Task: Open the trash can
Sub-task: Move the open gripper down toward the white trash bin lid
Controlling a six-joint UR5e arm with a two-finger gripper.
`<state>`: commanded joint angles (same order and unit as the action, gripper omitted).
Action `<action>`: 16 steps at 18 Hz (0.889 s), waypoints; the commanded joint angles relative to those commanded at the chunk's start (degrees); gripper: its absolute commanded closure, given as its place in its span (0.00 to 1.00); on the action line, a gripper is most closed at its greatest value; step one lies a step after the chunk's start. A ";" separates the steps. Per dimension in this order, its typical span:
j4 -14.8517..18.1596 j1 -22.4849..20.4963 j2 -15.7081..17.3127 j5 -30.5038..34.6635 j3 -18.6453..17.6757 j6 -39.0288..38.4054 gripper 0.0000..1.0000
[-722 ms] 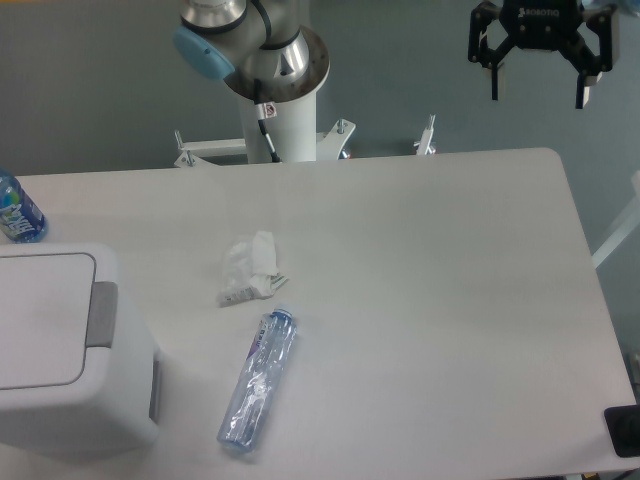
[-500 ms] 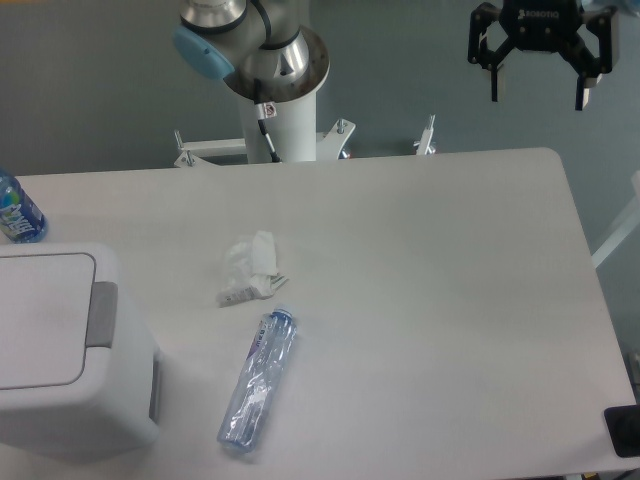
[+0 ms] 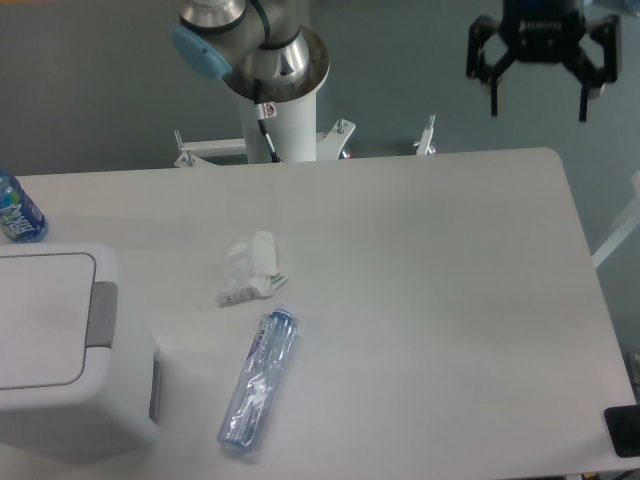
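The trash can point(image 3: 60, 350) is a large white boxy bin at the table's front left corner. Its flat white lid panel point(image 3: 40, 315) lies shut, and a grey button strip point(image 3: 101, 313) runs along the lid's right edge. My gripper point(image 3: 538, 108) hangs high above the table's far right corner, far from the bin. Its two black fingers are spread wide apart and hold nothing.
A clear plastic bottle point(image 3: 258, 378) lies on its side near the table's middle front. A crumpled white wrapper point(image 3: 250, 266) lies just behind it. A blue-labelled bottle point(image 3: 16, 210) stands at the far left edge. The arm's base column point(image 3: 278, 110) stands behind the table.
The gripper has barely moved and its fingers are as wide open as before. Nothing on the table has moved.
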<state>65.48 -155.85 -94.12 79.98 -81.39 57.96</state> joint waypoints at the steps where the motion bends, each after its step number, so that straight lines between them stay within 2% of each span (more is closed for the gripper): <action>1: -1.14 1.50 -0.62 0.09 0.00 -4.13 0.00; 4: -5.01 7.29 -2.64 0.18 -0.09 -19.93 0.00; 6: -5.19 10.20 -3.78 0.18 -0.09 -27.86 0.00; 10: -5.10 18.19 -5.80 -0.08 -0.09 -38.86 0.00; 14: -5.19 23.12 -7.48 -0.70 -0.09 -48.78 0.00; 16: -6.94 24.53 -7.92 -4.80 -0.35 -57.13 0.00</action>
<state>58.55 -131.31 -102.04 75.17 -81.74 0.83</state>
